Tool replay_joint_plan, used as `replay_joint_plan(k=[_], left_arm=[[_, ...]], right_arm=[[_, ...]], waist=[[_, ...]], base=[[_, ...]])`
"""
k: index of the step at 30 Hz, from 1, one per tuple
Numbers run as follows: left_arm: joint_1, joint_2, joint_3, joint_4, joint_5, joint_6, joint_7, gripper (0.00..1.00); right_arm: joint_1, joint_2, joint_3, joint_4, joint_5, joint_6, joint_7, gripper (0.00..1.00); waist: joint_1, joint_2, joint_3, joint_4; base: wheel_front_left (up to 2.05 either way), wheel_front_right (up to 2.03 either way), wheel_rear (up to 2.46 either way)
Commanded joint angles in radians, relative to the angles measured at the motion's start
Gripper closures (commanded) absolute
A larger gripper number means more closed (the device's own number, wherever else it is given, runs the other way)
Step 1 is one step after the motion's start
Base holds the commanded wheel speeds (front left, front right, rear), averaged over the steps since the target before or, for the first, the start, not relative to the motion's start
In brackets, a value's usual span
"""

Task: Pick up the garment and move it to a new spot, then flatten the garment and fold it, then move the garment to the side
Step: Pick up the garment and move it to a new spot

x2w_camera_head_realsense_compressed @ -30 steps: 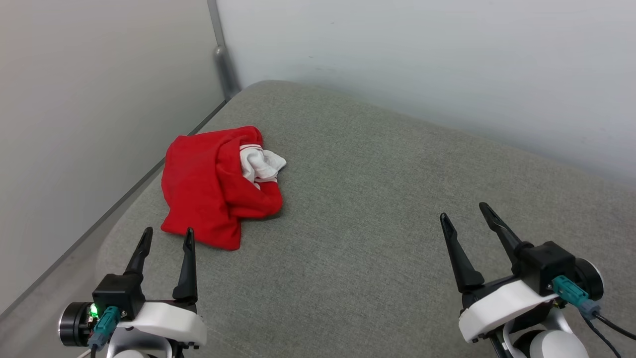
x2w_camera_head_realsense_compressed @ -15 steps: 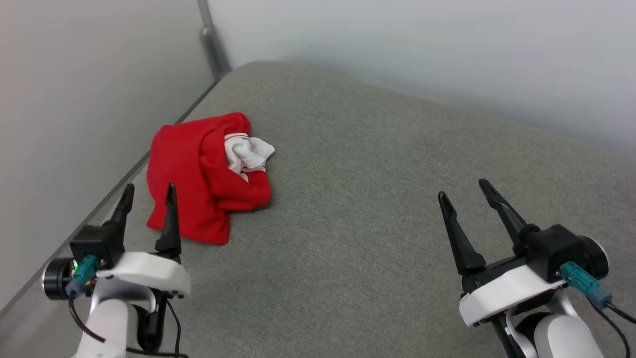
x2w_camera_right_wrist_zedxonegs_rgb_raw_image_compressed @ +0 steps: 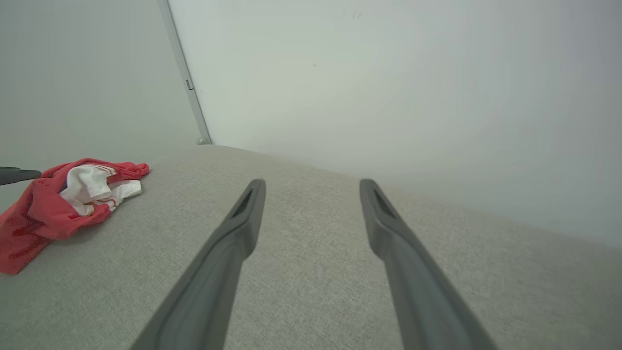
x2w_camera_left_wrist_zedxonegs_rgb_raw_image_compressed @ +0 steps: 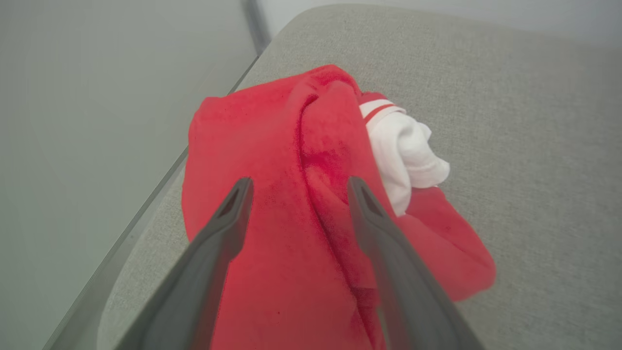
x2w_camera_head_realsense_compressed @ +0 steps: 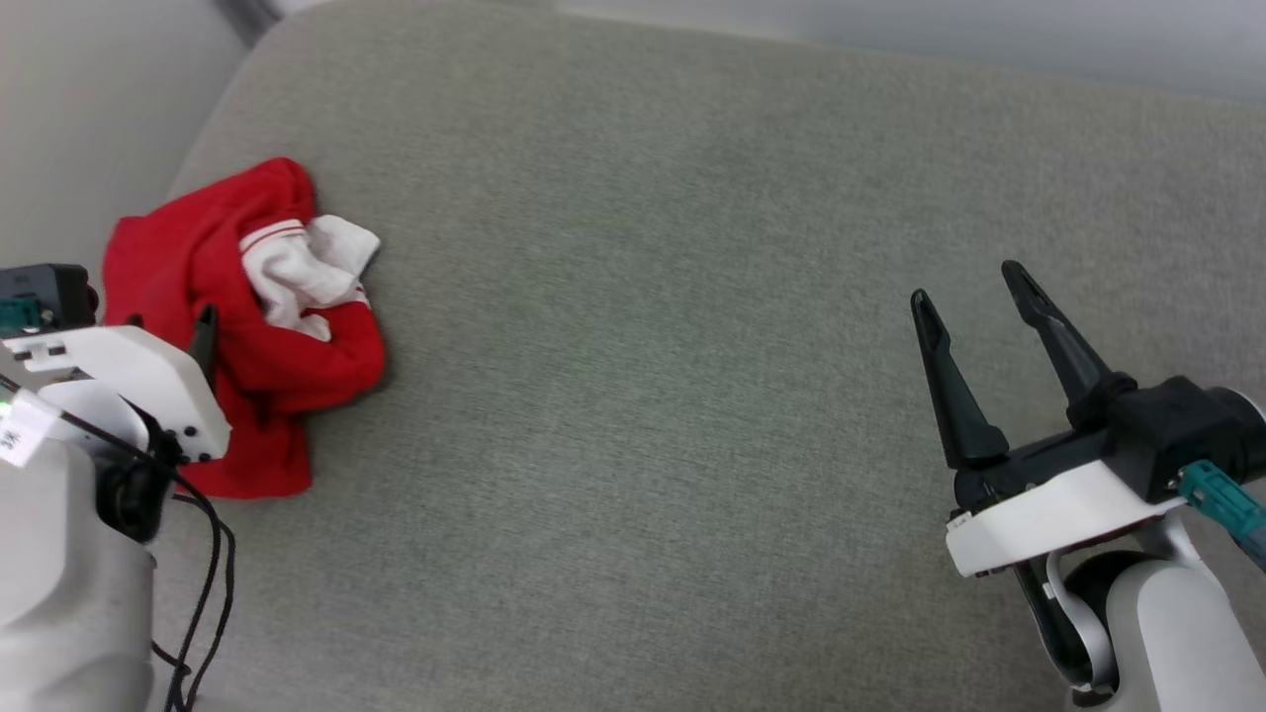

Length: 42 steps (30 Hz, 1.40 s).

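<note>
The garment point(x2w_camera_head_realsense_compressed: 227, 326) lies in a crumpled heap at the left edge of the grey cushion point(x2w_camera_head_realsense_compressed: 643, 396), near its far corner. Its long axis runs away from the robot, and a bunched white sleeve with striped trim pokes out to the right. Any lettering is folded out of sight. The left tool point(x2w_camera_left_wrist_zedxonegs_rgb_raw_image_compressed: 299, 181) hangs over the red cloth with its fingers apart; whether they touch it cannot be told, and in the head view its white housing hides most of them. The right tool point(x2w_camera_head_realsense_compressed: 965, 282), also spread, hovers well apart over bare cushion.

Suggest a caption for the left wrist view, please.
Open left gripper over crumpled red, white-sleeved jersey on grey cushion.
</note>
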Motion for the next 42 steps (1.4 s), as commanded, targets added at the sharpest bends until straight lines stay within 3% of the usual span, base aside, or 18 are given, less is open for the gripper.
replay_joint_plan(k=[1,7,14,15,16,18,25,27,33,38,39,42], left_arm=[[-0.029,0.023,-0.009,0.025,-0.014,-0.001,0.042,0.00],[-0.090,0.089,-0.046,0.133,-0.110,-0.001,0.250,0.00],[-0.099,0.095,-0.063,0.256,-0.189,0.010,0.429,0.00],[-0.098,0.089,-0.066,0.273,-0.190,0.015,0.446,0.12],[-0.097,0.085,-0.069,0.284,-0.190,0.021,0.454,0.45],[-0.096,0.075,-0.075,0.302,-0.192,0.026,0.470,1.00],[-0.121,0.085,-0.084,0.260,-0.163,0.039,0.342,1.00],[-0.139,0.108,-0.086,0.217,-0.133,0.057,0.208,1.00],[-0.144,0.111,-0.097,0.187,-0.083,0.087,-0.039,1.00],[-0.138,0.100,-0.099,0.174,-0.070,0.092,-0.186,1.00],[-0.127,0.094,-0.100,0.165,-0.062,0.097,-0.260,1.00],[-0.118,0.081,-0.103,0.155,-0.058,0.097,-0.319,1.00]], right_arm=[[-0.021,-0.004,-0.004,-0.004,0.008,-0.001,-0.006,0.00],[-0.054,-0.007,-0.001,0.003,0.016,-0.001,-0.018,0.00],[-0.090,-0.009,0.015,0.019,0.022,-0.001,-0.032,0.00],[-0.093,-0.010,0.015,0.021,0.023,-0.001,-0.033,0.00],[-0.095,-0.012,0.015,0.023,0.024,-0.001,-0.034,0.00],[-0.100,-0.013,0.013,0.027,0.027,-0.001,-0.035,0.00],[-0.088,-0.008,0.008,0.042,0.027,-0.001,-0.043,0.00],[-0.071,0.000,0.004,0.054,0.030,-0.001,-0.050,0.00],[-0.029,0.021,-0.011,0.081,0.039,-0.001,-0.068,0.00],[0.008,0.035,-0.031,0.096,0.043,-0.001,-0.072,0.00],[0.028,0.042,-0.039,0.100,0.047,-0.001,-0.073,0.00],[0.047,0.047,-0.048,0.103,0.045,-0.001,-0.070,0.00]], waist=[[-0.0002,0.0000,0.075,-0.063],[-0.0002,0.0000,0.146,-0.092],[-0.0002,0.0000,0.185,-0.107],[-0.0002,0.0000,0.186,-0.107],[-0.0002,0.0000,0.185,-0.106],[-0.0002,0.0000,0.182,-0.105],[-0.0002,0.0000,0.141,-0.096],[-0.0002,0.0000,0.102,-0.091],[-0.0002,0.0000,-0.005,-0.087],[-0.0002,0.0000,-0.081,-0.090],[-0.0002,0.0000,-0.117,-0.096],[-0.0002,0.0000,-0.151,-0.106]], base=[[0.00,0.00,0.00],[0.00,0.00,0.00],[0.00,0.00,0.00],[0.00,0.00,0.00],[0.00,0.00,0.00],[0.00,0.00,0.00],[0.00,0.00,0.00],[0.00,0.00,0.00],[0.00,0.00,0.00],[0.00,0.00,0.00],[0.00,0.00,0.00],[0.00,0.00,0.00]])
